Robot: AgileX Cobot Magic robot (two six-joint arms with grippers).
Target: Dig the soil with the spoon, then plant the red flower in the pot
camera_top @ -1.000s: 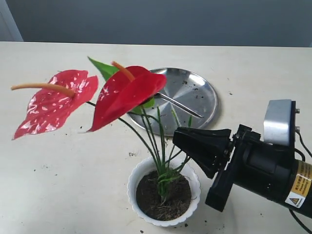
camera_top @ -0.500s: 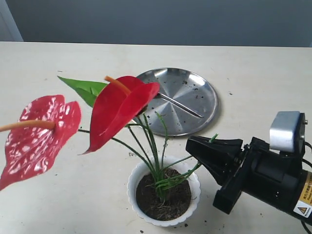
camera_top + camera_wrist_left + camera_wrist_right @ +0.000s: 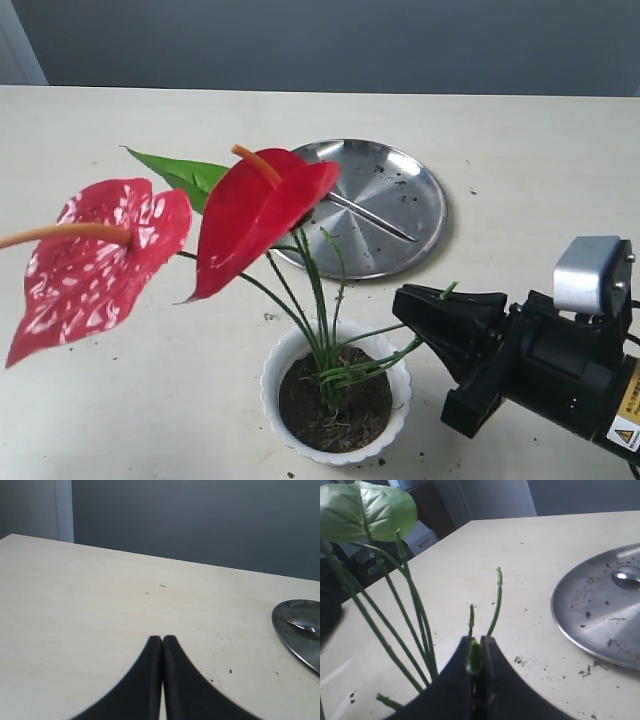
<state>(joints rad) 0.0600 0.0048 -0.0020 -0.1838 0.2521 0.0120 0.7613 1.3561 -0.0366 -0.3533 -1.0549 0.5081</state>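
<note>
The red flower (image 3: 260, 215) stands in the soil (image 3: 305, 400) of the white pot (image 3: 272, 372), its two red spathes leaning left. My right gripper (image 3: 402, 298) hovers just right of the pot, shut on a thin green side stem (image 3: 474, 657) of the flower; the stem's tip pokes out beyond the jaws. The broad leaf (image 3: 365, 510) shows in the right wrist view. The spoon (image 3: 370, 217) lies on the steel plate (image 3: 400, 185). My left gripper (image 3: 162, 639) is shut on nothing above bare table and is out of the exterior view.
The steel plate (image 3: 600, 615), with dark crumbs and the spoon bowl (image 3: 625, 574) on it, lies behind the pot. Its rim (image 3: 295, 640) also shows in the left wrist view. Small soil crumbs dot the beige table (image 3: 120, 400) around the pot.
My right gripper has drawn back to the right and lower, still holding the stem. The flower has swung, its spathes leaning further left than a second ago.
</note>
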